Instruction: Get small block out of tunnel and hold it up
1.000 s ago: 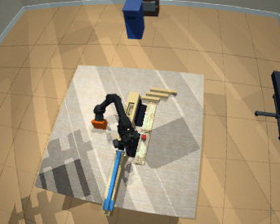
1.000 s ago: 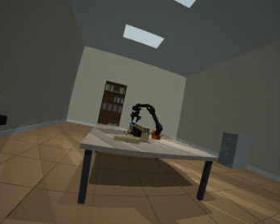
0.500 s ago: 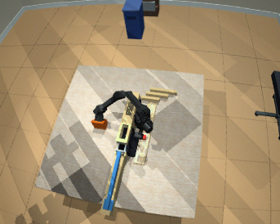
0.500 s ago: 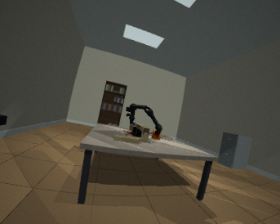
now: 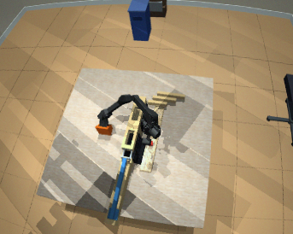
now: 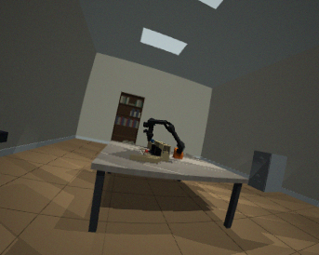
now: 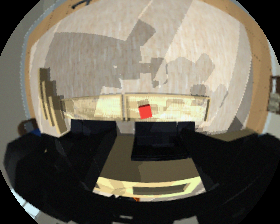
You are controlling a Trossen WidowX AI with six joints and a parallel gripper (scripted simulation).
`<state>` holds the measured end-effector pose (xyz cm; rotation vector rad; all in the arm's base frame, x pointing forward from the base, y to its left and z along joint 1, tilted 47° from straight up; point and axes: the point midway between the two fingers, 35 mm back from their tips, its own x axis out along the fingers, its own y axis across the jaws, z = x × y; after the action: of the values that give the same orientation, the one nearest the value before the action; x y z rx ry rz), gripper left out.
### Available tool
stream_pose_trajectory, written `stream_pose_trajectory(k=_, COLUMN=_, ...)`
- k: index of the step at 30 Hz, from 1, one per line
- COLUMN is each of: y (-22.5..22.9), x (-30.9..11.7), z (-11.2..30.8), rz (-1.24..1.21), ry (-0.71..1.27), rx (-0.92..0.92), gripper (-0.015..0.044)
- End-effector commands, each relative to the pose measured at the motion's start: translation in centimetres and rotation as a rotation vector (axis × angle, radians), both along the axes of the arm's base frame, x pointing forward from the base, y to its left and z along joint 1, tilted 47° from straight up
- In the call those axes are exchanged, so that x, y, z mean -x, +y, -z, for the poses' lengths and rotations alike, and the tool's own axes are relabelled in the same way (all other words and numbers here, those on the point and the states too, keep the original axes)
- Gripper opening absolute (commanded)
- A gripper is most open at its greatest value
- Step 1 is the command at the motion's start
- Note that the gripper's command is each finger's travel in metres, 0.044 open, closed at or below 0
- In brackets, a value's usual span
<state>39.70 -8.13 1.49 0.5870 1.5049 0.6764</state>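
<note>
The end effector is released, holding nothing; just past its fingertips, at twelve o'clock in the wrist view, the red block shows at the pale strip beside the cage. Center over it, descend straight, clear the cage wall, then squeeze evenly before lifting.

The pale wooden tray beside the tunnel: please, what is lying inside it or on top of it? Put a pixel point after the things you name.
A small red block [image 5: 151, 143] [image 7: 145, 111] lies on the tray [image 5: 146, 164] [image 7: 91, 108]. Its side nearest the tunnel is partly covered by the gripper, so I cannot tell there.
</note>
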Motion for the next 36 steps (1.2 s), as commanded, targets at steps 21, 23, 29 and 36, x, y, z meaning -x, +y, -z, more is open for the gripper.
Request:
stream_pose_trajectory(k=21, y=2.9, x=-0.3, z=2.8, rz=0.004, ry=0.004, rx=-0.002, gripper=0.0440)
stream_pose_trajectory(k=23, y=3.1, x=-0.3, z=3.1, rz=0.004, ry=0.004, rx=-0.002, gripper=0.0440)
stream_pose_trajectory(k=29, y=3.9, x=-0.3, z=3.8, rz=0.004, ry=0.004, rx=-0.002, gripper=0.0440)
stream_pose_trajectory(k=36, y=4.7, x=-0.3, z=4.6, rz=0.004, ry=0.004, rx=-0.002, gripper=0.0440)
